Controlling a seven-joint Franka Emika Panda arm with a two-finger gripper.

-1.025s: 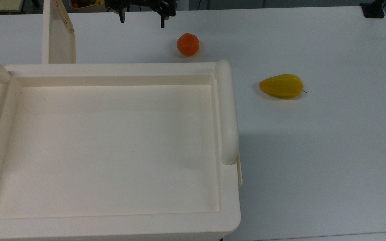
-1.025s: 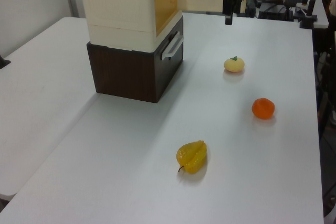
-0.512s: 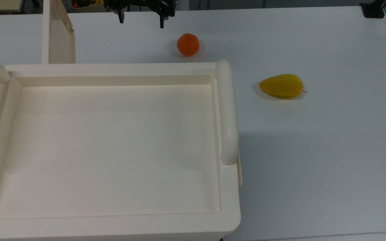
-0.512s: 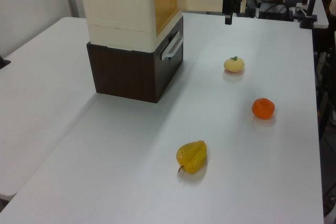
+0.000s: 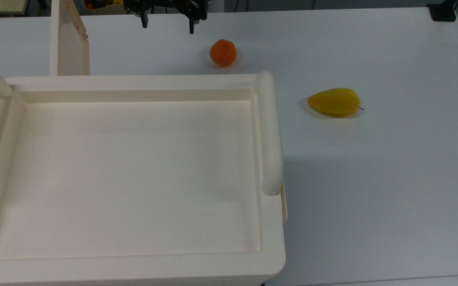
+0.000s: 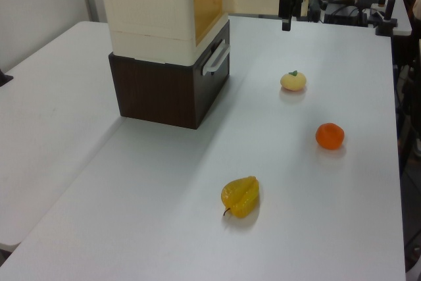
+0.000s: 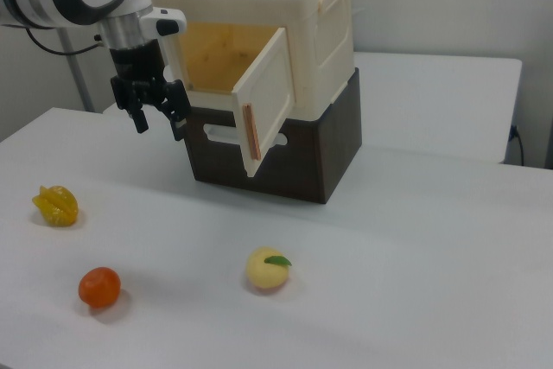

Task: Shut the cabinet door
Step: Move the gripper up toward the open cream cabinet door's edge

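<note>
The cabinet door [image 7: 266, 99] stood swung wide open from the cream cabinet [image 7: 324, 32], which sat on a dark brown base [image 7: 333, 153] on the white bench [image 7: 415, 257]. Over the preceding second almost nothing had changed: the gripper [image 7: 157, 121] had stayed in place, the door had not swung, and the closing had by all appearances not begun.

The jaws were spread apart, empty, pointing down at the bench. In the right view they hung to the right view's left of the door, level with the cabinet's open front and clear of the panel. In the top view the gripper [image 5: 167, 24] lay to the top view's right of the door [image 5: 70, 43], on the side the panel would sweep through to shut, with an orange fruit [image 5: 223, 52] farther right.

A push would likely have to come from the door's outer face, which meant getting round its free edge first. A yellow starfruit [image 5: 334, 102] and a pale peach-like fruit [image 7: 267, 269] lay well apart from the cabinet.
</note>
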